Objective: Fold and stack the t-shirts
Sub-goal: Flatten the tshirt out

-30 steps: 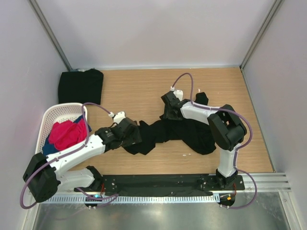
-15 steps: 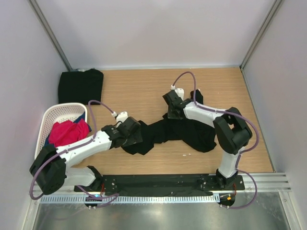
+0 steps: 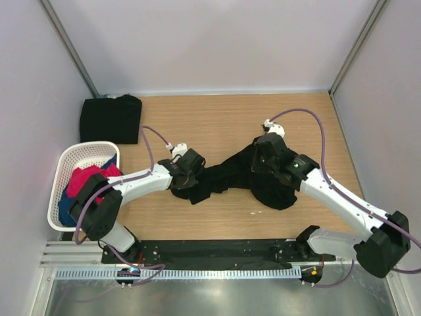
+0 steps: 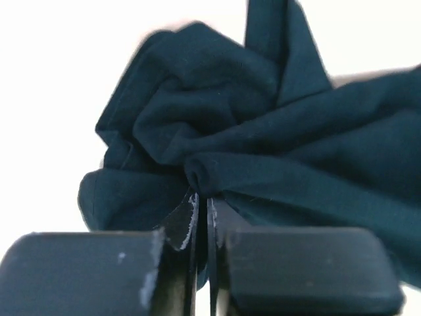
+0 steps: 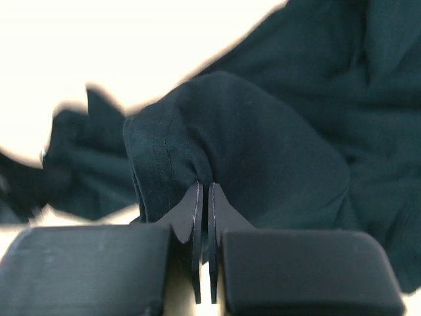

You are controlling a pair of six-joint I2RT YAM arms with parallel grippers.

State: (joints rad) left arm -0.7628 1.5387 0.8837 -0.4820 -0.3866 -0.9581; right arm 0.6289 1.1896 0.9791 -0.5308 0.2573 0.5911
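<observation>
Spreading out the crumpled black t-shirt (image 3: 227, 176) at mid-table (image 3: 217, 125), left gripper (image 4: 201, 201) and right gripper (image 5: 203, 194) each pinched tight on a fold at opposite ends; next, probably lifting and drawing apart to flatten.

A crumpled black t-shirt (image 3: 230, 174) lies bunched and drawn out sideways across the middle of the counter (image 3: 197, 125). A folded black t-shirt (image 3: 110, 118) lies flat in the far left corner.

On your wooden counter (image 3: 217, 125), near its left edge, you have a white mesh basket (image 3: 84, 146) holding a red-pink garment (image 3: 80, 181) over a blue one (image 3: 64, 212).
</observation>
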